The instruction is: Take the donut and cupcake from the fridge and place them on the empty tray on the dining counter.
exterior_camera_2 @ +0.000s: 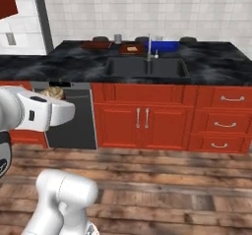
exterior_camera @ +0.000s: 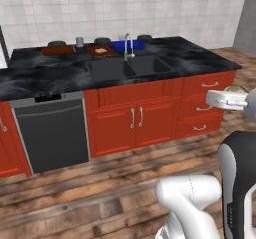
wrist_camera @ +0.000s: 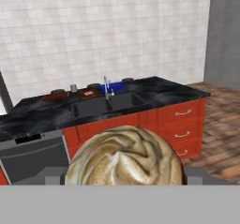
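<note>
1. Left base view: The desk point(exterior_camera: 45, 75) is long and black, over red cupboards. The empty tray point(exterior_camera: 58, 50) sits at its far left, by a tray with bread point(exterior_camera: 101, 50) and a blue tray point(exterior_camera: 127, 45). A bit of the cupcake point(exterior_camera: 236, 89) peeks out on the right.
2. Right base view: The cupcake point(exterior_camera_2: 52, 93) rides in the claw at the left.
3. Hand view: The claw point(wrist_camera: 124, 178) is spread wide, pinching the cupcake point(wrist_camera: 124, 157) by its sides. It looks light and soft. Hold the wrapper, not the creamy top.

Base views flank the dining counter point(exterior_camera: 45, 73); hand view faces it
</note>
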Tool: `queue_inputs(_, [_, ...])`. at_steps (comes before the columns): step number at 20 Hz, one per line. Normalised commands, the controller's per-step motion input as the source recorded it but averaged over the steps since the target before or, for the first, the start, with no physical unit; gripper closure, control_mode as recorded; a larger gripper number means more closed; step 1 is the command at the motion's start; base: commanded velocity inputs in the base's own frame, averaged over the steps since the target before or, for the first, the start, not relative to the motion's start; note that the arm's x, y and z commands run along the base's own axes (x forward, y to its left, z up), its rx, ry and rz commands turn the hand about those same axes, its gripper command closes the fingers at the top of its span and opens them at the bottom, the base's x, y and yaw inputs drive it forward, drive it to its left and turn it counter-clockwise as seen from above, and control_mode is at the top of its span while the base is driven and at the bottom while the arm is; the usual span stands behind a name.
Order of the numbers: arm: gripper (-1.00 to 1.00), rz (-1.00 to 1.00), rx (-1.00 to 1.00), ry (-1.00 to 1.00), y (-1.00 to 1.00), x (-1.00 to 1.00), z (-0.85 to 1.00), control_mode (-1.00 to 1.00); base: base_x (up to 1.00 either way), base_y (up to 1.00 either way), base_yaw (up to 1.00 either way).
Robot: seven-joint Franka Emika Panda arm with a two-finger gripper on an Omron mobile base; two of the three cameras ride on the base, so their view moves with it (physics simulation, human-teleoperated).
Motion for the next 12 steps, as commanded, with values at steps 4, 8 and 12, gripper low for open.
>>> queue_inputs(4, [1.0,0.0,0.0,0.0,0.0,0.0,0.0,1.0,0.18,-1.0,0.23])
queue_inputs(8, [1.0,0.0,0.0,0.0,0.0,0.0,0.0,1.0,0.14,-1.0,0.2])
queue_inputs(12, [1.0,0.0,0.0,0.0,0.0,0.0,0.0,1.0,0.44,-1.0,0.09])
